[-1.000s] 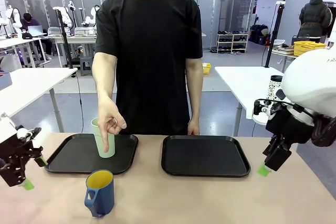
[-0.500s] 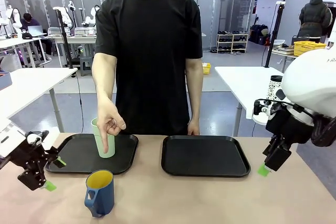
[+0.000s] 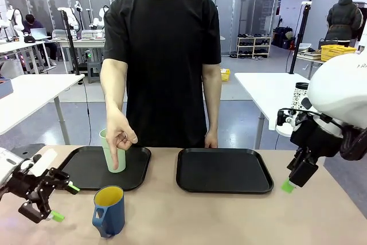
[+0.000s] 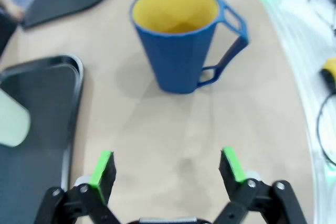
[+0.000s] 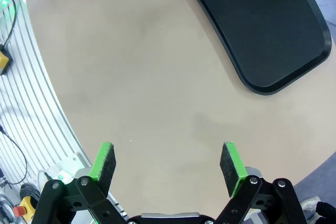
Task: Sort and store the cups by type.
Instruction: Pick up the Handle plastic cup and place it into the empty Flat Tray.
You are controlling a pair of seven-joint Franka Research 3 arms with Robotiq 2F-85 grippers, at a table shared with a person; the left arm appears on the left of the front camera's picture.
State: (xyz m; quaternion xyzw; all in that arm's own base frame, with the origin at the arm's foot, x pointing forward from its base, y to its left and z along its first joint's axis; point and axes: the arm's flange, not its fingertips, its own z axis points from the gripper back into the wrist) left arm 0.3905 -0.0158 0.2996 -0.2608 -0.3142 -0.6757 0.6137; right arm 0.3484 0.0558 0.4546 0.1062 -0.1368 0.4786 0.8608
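Observation:
A dark blue mug (image 3: 109, 211) with a yellow inside and a handle stands upright on the tan table near the front left. In the left wrist view the mug (image 4: 181, 43) is straight ahead of my open left gripper (image 4: 168, 167), a short way off. In the front view my left gripper (image 3: 63, 202) hangs low, left of the mug, with nothing between its fingers. A tall pale green tumbler (image 3: 113, 151) stands on the left black tray (image 3: 80, 173), and the person's hand (image 3: 120, 136) points down at it. My right gripper (image 3: 288, 186) stays open at the right edge.
A second black tray (image 3: 223, 170) lies right of centre, seen also as the tray (image 5: 262, 24) in the right wrist view. The person stands at the far edge. A white speckled tumbler (image 3: 299, 94) stands on another table behind my right arm.
My left gripper has swung in from the left edge, turning and dropping toward the blue mug. The right arm, the person's hand and both cups have stayed put.

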